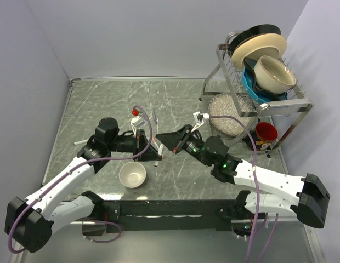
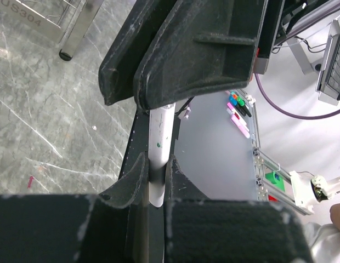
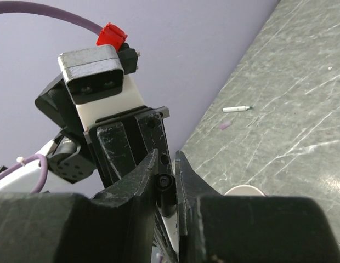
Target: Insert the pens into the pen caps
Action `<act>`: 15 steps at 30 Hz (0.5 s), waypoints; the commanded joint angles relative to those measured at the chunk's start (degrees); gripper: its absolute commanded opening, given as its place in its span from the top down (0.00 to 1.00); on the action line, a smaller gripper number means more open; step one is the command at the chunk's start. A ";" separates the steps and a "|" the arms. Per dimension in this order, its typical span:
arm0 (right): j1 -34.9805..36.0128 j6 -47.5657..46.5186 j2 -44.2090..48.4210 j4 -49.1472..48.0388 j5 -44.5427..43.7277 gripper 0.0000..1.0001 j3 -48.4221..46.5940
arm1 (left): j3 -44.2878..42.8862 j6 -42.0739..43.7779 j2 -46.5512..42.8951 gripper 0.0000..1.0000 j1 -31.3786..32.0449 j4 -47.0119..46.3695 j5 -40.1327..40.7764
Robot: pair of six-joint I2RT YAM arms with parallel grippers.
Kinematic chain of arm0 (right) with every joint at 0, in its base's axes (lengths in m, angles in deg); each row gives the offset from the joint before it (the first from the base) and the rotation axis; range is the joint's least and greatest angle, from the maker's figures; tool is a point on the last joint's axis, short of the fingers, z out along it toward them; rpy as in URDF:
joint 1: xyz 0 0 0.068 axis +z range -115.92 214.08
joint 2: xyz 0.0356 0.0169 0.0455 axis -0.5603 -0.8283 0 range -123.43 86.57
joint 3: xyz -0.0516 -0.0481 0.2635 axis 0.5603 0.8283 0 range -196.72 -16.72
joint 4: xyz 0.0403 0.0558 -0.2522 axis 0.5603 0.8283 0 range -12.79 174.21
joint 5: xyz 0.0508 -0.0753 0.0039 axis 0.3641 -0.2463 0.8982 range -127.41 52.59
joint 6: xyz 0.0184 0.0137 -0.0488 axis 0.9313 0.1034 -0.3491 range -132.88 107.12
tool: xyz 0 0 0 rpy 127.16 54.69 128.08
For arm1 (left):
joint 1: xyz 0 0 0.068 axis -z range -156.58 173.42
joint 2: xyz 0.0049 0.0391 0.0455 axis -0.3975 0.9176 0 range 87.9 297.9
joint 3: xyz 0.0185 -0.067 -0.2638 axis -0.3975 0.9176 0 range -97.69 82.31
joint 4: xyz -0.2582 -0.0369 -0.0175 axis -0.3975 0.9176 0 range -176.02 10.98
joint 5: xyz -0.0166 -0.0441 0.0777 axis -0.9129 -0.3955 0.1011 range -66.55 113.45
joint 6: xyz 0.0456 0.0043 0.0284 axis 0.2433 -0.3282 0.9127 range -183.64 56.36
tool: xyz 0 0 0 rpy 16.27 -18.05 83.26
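My left gripper [image 1: 149, 145] [image 2: 156, 161] is shut on a white-grey pen [image 2: 159, 137], which runs from its jaws up into the black fingers [image 2: 186, 49] of my right gripper. My right gripper [image 1: 163, 141] [image 3: 165, 159] is shut on a black pen cap [image 3: 165, 183], seen end-on. The pen's pale body [image 3: 171, 230] shows just beneath it. The two grippers meet tip to tip above the table's middle. How far the pen sits inside the cap is hidden. A second pen [image 3: 237, 109] [image 1: 79, 142] lies on the table near the left wall.
A white bowl [image 1: 132, 175] stands just in front of the left gripper. At the back right, a dish rack [image 1: 258, 71] holds plates and bowls, with a glass bowl [image 1: 227, 112] and a red cup [image 1: 266, 131] below it. Grey walls close in the left and back.
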 commanded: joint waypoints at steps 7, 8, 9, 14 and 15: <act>10.71 -0.21 -4.52 23.02 16.74 1.00 -1.83 | -5.30 -0.56 0.17 0.99 -8.00 -16.05 17.49; 10.89 -1.52 -5.05 23.38 16.82 1.00 -2.71 | -5.57 -0.74 0.35 0.99 -8.26 -16.15 17.22; 11.50 -1.71 -5.58 23.47 17.00 1.00 -2.89 | -5.92 -0.75 0.61 0.99 -8.44 -15.45 17.05; 12.29 0.65 -8.48 23.20 19.63 1.00 -4.64 | -4.87 -1.01 1.05 0.99 -8.79 -15.79 17.92; 12.47 0.92 -9.27 23.55 19.98 1.00 -5.00 | -4.86 -0.75 1.14 0.99 -8.79 -15.45 18.18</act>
